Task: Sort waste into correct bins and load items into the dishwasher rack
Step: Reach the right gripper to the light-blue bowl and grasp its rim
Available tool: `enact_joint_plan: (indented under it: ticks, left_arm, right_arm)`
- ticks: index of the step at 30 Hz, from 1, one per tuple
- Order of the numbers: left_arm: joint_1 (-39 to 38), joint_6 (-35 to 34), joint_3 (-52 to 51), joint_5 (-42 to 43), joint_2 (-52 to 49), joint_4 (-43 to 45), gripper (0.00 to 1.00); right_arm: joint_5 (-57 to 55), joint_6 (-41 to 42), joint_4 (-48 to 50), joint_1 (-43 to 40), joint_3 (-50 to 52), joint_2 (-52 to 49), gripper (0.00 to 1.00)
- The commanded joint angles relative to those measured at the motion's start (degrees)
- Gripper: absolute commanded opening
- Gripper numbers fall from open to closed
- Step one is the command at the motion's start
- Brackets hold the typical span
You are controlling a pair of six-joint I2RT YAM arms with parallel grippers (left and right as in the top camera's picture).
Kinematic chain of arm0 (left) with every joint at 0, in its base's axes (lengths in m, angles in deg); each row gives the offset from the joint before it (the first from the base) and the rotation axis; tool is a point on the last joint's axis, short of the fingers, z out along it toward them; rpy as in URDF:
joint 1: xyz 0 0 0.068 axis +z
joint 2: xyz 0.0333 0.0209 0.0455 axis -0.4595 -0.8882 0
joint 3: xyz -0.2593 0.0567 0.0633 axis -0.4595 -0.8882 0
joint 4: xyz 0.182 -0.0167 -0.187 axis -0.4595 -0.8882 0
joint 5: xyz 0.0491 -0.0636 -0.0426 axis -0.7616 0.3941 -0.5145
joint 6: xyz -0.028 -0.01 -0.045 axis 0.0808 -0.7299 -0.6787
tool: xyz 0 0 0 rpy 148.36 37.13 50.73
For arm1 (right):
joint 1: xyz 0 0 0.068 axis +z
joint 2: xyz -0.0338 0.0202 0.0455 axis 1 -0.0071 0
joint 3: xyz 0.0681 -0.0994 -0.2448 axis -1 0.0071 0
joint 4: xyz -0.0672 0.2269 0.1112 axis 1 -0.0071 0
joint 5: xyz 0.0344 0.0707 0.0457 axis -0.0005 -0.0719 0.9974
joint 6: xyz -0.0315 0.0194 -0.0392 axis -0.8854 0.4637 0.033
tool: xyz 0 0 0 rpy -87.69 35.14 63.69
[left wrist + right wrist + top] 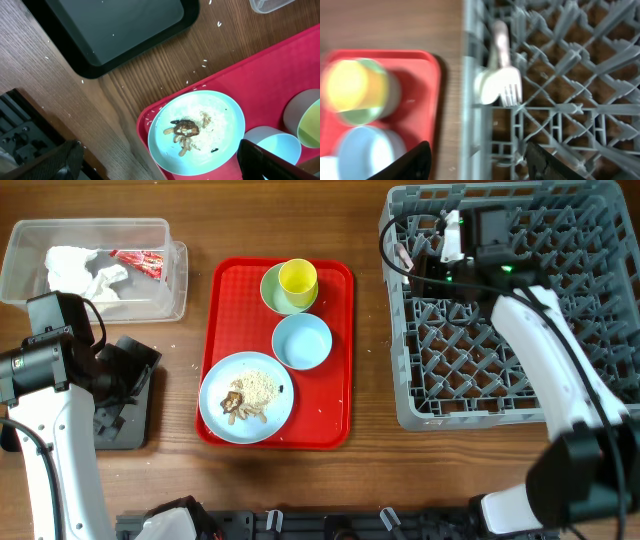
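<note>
Two light, stiff plastic pieces, fork and spoon, lie in dishwasher rack just ahead of right gripper, fingers spread, empty; likely slick, thin: pinch handles.

- Clear rectangular plastic tub, far left: holds crumpled white paper napkins and red-and-white wrapper.
- Flat black rectangular tray: near the tub.
- Light blue round plate: carries beige-brown crumbly food scraps.
- Light blue bowl: upright.
- Small yellow cup: nested in pale green bowl.
- Large grey pegged plastic rack, right: white plastic fork and white spoon lie at its left edge.
</note>
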Motion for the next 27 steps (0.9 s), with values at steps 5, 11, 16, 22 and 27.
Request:
enact_joint_plan:
  ticks: [5,11,16,22,27]
  left_arm:
    - [0.3,-1.0,-0.2,-1.0,0.2,0.0,1.00]
    - [0.3,-1.0,-0.2,-1.0,0.2,0.0,1.00]
    - [0.3,-1.0,-0.2,-1.0,0.2,0.0,1.00]
    - [0.3,-1.0,-0.2,-1.0,0.2,0.0,1.00]
    - [0.3,-1.0,-0.2,-1.0,0.2,0.0,1.00]
  right_arm:
    - [18.1,4.4,-4.0,6.7,-0.3,8.5,0.65]
    - [-0.9,12.7,0.0,24.0,1.2,2.8,0.61]
    - [-8.7,26.1,15.5,33.9,1.2,-9.7,0.49]
    - [-9.0,29.3,22.0,38.3,1.2,-20.0,0.50]
    - [-15.3,29.4,22.4,41.5,1.2,-23.0,0.51]
